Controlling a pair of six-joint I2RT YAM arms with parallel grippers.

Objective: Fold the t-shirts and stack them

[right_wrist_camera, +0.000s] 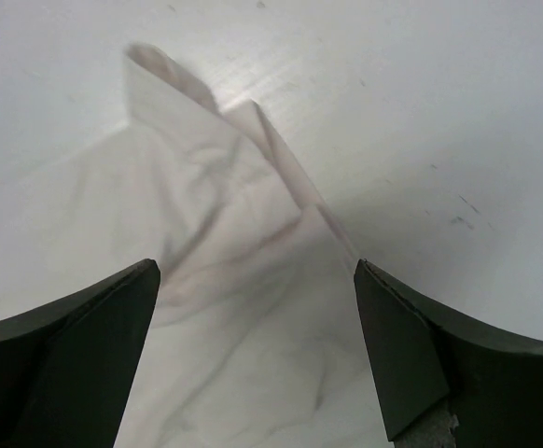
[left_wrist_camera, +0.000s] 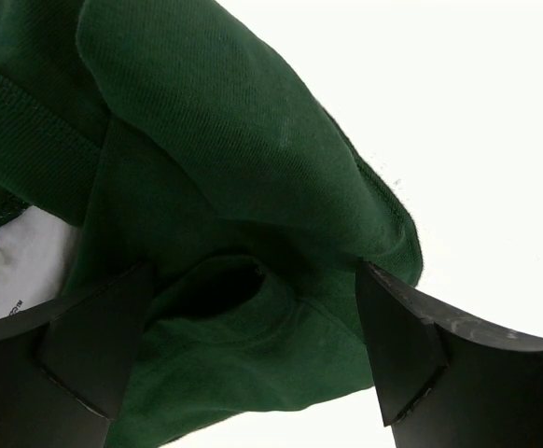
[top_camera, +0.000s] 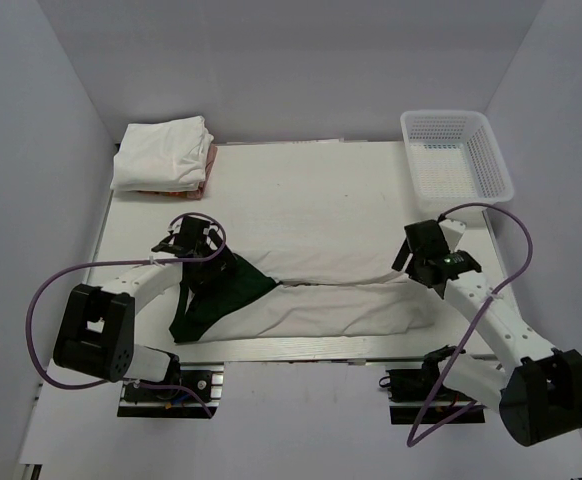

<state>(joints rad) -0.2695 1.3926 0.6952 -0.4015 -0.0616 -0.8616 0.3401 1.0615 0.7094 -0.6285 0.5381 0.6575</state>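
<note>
The white table (top_camera: 311,190) carries everything. The cream-white t-shirt (top_camera: 321,290) lies across its near half as a long, rumpled band from about 8 o'clock to 4 o'clock, folded once lengthwise by the look of it but not flat. At the 10 o'clock corner sits the stack of folded t-shirts (top_camera: 161,150), white ones over a sliver of orange-pink (top_camera: 208,176), and at 2 o'clock stands the lattice basket (top_camera: 499,170), well apart from the work. The left gripper (top_camera: 206,252) hovers at the 8 o'clock end with its jaws spread wide and nothing in them; the left wrist view shows the bunched dark green sleeve (left_wrist_camera: 253,168) lying between the fingers but not pinched. The right gripper (right_wrist_camera: 257,345) is likewise fully spread and empty over the 4 o'clock end, where a creased corner of the hem (right_wrist_camera: 225,187) peaks up off the table. The main risk is in the next pinch. The sleeve is heaped in several layers, so the left jaws may catch only the top one, or take too much and drag the whole end. On the right, the thin raised corner could slip out or fold under as the fingers descend. If the two ends are lifted unevenly, the band will twist and the fold will come out skewed.
</note>
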